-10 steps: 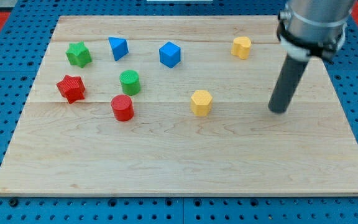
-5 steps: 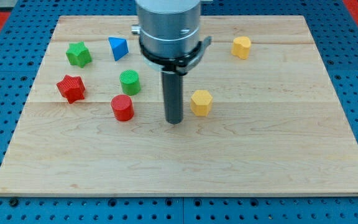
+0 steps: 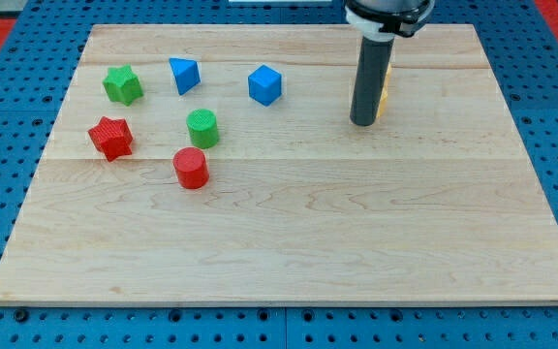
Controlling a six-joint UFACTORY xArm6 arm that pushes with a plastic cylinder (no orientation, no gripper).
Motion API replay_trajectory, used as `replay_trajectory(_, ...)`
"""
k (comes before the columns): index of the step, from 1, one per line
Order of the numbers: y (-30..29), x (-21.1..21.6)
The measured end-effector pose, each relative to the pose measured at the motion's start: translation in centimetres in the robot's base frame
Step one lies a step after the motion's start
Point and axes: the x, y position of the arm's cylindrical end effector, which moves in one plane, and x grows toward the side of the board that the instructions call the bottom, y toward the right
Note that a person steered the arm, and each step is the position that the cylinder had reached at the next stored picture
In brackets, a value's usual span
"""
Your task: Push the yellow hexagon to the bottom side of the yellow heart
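Fig.: my tip (image 3: 361, 122) standing on bench (image 3: 289, 242), well right of blue cube (image 3: 264, 84). Rod hiding both yellow blocks; only yellow slivers (image 3: 385, 95) peeking at rod's right edge. Hexagon-versus-heart placement: cannot tell. End effector being plain rod, nothing to spread or pinch. I am judging slow, short nudges best, then clearing rod to check.

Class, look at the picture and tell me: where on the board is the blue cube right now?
The blue cube sits near the view's top, left of centre, between the blue triangular block on its left and my tip on its right.
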Motion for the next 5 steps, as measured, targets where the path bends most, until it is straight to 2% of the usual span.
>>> replay_trajectory(1,2.4,3.5)
replay_trajectory(2,7.2,2.6)
replay_trajectory(3,8.5,3.0)
replay_trajectory(4,3.7,7.4)
replay_trajectory(5,1.0,8.7)
